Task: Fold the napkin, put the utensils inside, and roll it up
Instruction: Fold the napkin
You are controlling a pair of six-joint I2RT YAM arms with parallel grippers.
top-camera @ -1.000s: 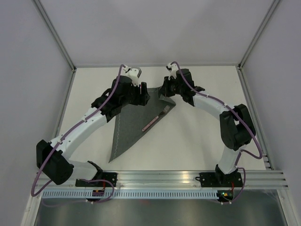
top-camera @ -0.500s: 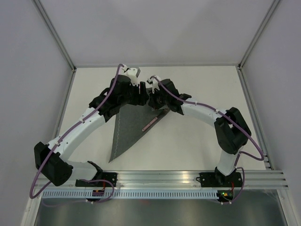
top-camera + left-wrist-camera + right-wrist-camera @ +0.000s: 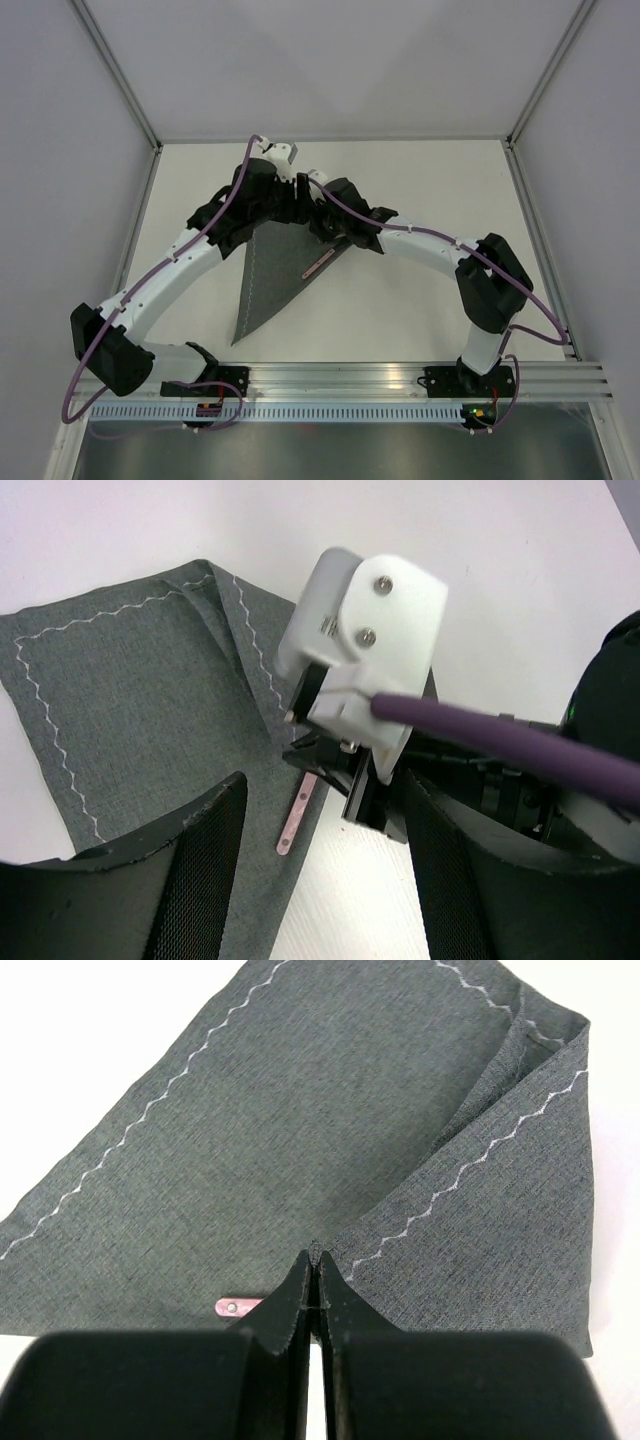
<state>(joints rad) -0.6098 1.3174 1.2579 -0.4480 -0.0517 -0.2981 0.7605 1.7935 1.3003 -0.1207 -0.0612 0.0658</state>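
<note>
Top external view
- napkin (image 3: pixel 268 280): dark grey, folded into a long triangle on the white table (image 3: pixel 430 290); its point lies toward the arm bases and its wide end under both wrists.
- fork (image 3: pixel 318 264): the pale pink handle lies slantwise on the napkin near its right edge; the tines are hidden under the right arm.
- left gripper (image 3: pixel 300 212): over the far left part of the wide end; finger spread cannot be told here.
- right gripper (image 3: pixel 330 235): low over the wide end, just beside the left one; its fingers are hidden.

Left wrist view
- left gripper (image 3: pixel 322 810): its 2 fingers stand wide apart and grip nothing.
- napkin (image 3: pixel 140 680): partly flat, with white zigzag stitching along its edges and 1 fold line running toward the right gripper.
- fork (image 3: pixel 296 822): the handle end rests on the cloth near its edge.
- right gripper (image 3: pixel 318 760): above the table, holding up the napkin's edge and, covering the fork's upper part; a purple cable (image 3: pixel 500 742) leads off to the right.

Right wrist view
- right gripper (image 3: pixel 315 1265): its 2 fingers are pressed together, pinching a small ridge of the napkin's edge.
- napkin (image 3: pixel 300 1110): a flap on the right is held over the lower layer, and its stitched edge runs from the far right corner to the fingertips.
- fork (image 3: pixel 238 1306): only the rounded pink end shows, left of the fingers.
</note>
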